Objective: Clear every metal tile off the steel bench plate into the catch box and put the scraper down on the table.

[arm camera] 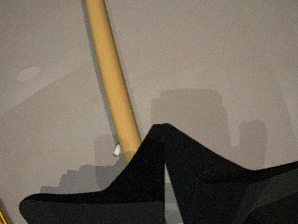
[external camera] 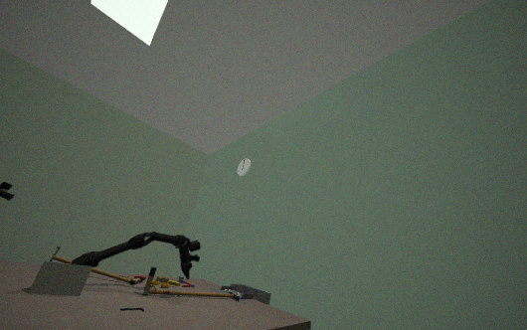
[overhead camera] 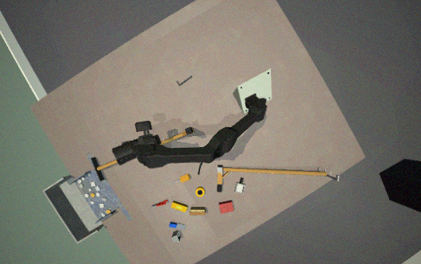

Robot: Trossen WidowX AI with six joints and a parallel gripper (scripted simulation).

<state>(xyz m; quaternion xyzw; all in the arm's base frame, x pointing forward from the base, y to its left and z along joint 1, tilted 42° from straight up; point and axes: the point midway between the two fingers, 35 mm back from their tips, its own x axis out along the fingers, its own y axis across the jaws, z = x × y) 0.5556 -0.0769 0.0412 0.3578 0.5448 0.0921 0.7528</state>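
Observation:
My gripper (external camera: 188,276) (arm camera: 160,131) is shut and empty, pointing down above the scraper's handle; in the top view the arm hides its fingertips. The scraper (overhead camera: 106,165) (external camera: 199,294) (arm camera: 110,65) lies on the table, its wide dark blade beside the near corner of the bench plate and its dark grip end under the arm's far side. Several small white and yellow metal tiles (overhead camera: 92,195) are spread over the blue-grey bench plate (overhead camera: 113,194). The catch box (overhead camera: 60,211) (external camera: 256,294) adjoins its far end. A small pale piece (arm camera: 117,150) lies beside the handle in the wrist view.
A second long-handled tool (overhead camera: 274,172) (external camera: 111,274) lies nearer the arm's base, with a forked end. Between it and the plate lie a tape ring (overhead camera: 199,192), a red block (overhead camera: 226,207), yellow blocks and small tools. A hex key (overhead camera: 184,80) (external camera: 131,309) lies on the opposite side.

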